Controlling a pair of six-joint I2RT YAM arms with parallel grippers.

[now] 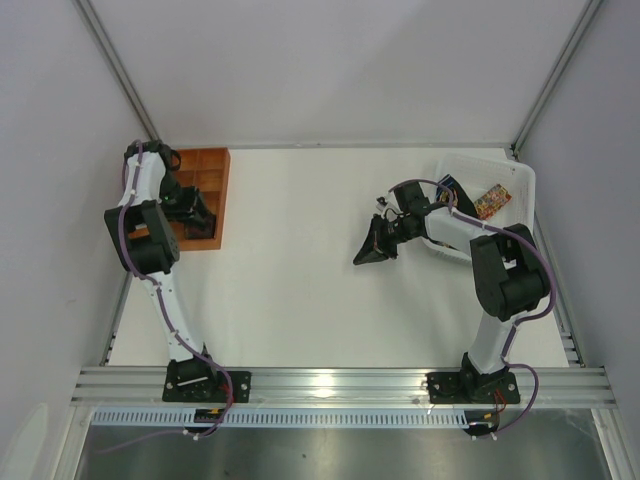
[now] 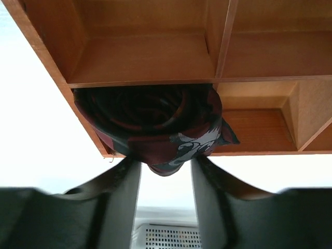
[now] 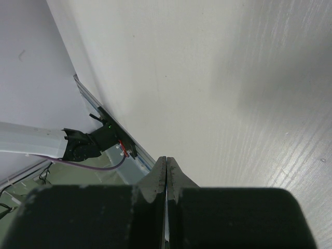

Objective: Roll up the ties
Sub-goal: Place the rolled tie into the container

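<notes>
A rolled maroon tie [image 2: 155, 124] with a grey-white print sits in the near-right compartment of the orange tray [image 2: 140, 57]. Its lower edge hangs over the tray rim, just between the tips of my left gripper [image 2: 166, 165]. The jaws stand open and wider than that edge. In the top view the left gripper [image 1: 197, 217] is over the tray [image 1: 212, 165] and partly hides the roll. My right gripper [image 1: 370, 250] is shut and empty above the bare table, its fingertips pressed together in the right wrist view [image 3: 166, 161]. A multicoloured tie [image 1: 492, 201] and a dark tie [image 1: 447, 184] lie in the white basket.
The white perforated basket [image 1: 520, 180] stands at the back right, by the right arm; it also shows far off between the left fingers [image 2: 166, 236]. The tray's other compartments [image 2: 270, 52] look empty. The left arm's base [image 3: 98, 141] sits at the table's rail.
</notes>
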